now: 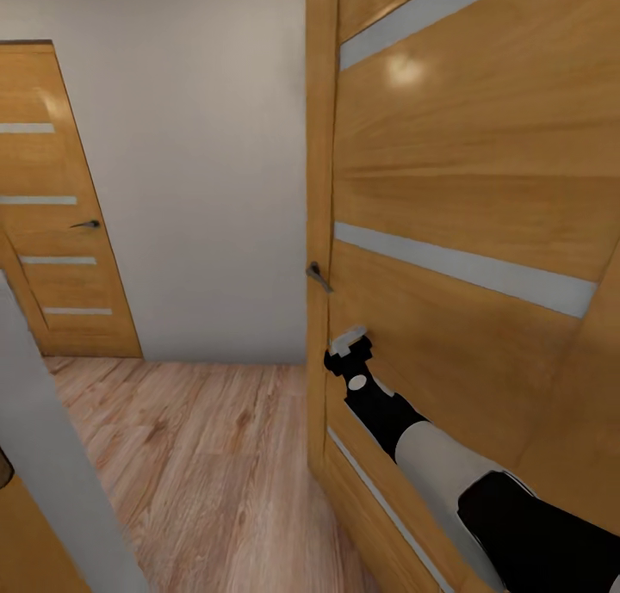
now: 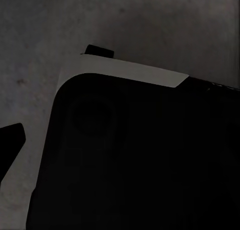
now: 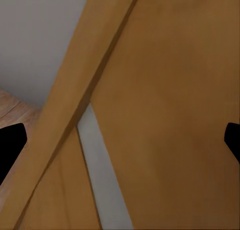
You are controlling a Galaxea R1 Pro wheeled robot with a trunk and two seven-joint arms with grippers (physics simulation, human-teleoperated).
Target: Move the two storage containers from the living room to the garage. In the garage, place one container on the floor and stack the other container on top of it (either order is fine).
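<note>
The two storage containers are out of view. My right arm reaches forward, and its gripper (image 1: 349, 345) is close against an orange wooden door (image 1: 465, 206) with pale glass slits, just below the door's metal handle (image 1: 319, 276). In the right wrist view the right gripper (image 3: 120, 150) is open, its dark fingertips (image 3: 10, 147) wide apart, with the door panel (image 3: 170, 99) right in front of it and nothing between them. In the left wrist view one dark fingertip (image 2: 11, 142) of the left gripper stands far out to the side, over a black, white-edged part of my own body (image 2: 130, 155).
Light wood plank floor (image 1: 198, 455) runs ahead to a pale grey wall (image 1: 198, 188). A second orange door (image 1: 60, 231) with glass slits stands shut at the far left. A grey slanted edge (image 1: 52, 455) crosses the lower left corner close to me.
</note>
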